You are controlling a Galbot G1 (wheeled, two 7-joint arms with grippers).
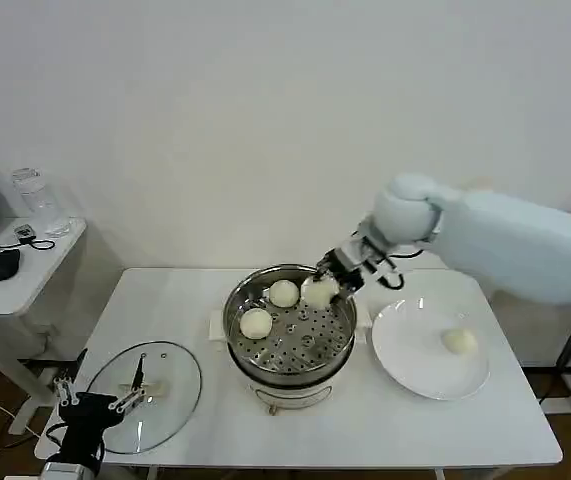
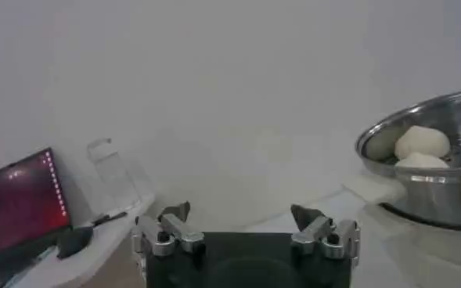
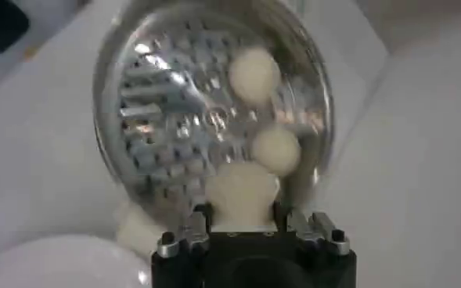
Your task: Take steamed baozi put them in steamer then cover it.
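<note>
Baozi number three (image 1: 319, 291) sat pinched in my right jaws (image 1: 325, 284) over the steamer (image 1: 290, 325) rim, two already on the tray, one left on the plate (image 1: 430, 348); next I needed to release it, my spread left jaws (image 1: 115, 403) idling by the cover (image 1: 145, 382).

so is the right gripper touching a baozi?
Touching. Right wrist view shows the right gripper clamped on a baozi over the steamer.

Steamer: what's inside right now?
Two baozi sit on the steamer's perforated tray. The right gripper holds a third over the rim. Below the tray is hidden.
</note>
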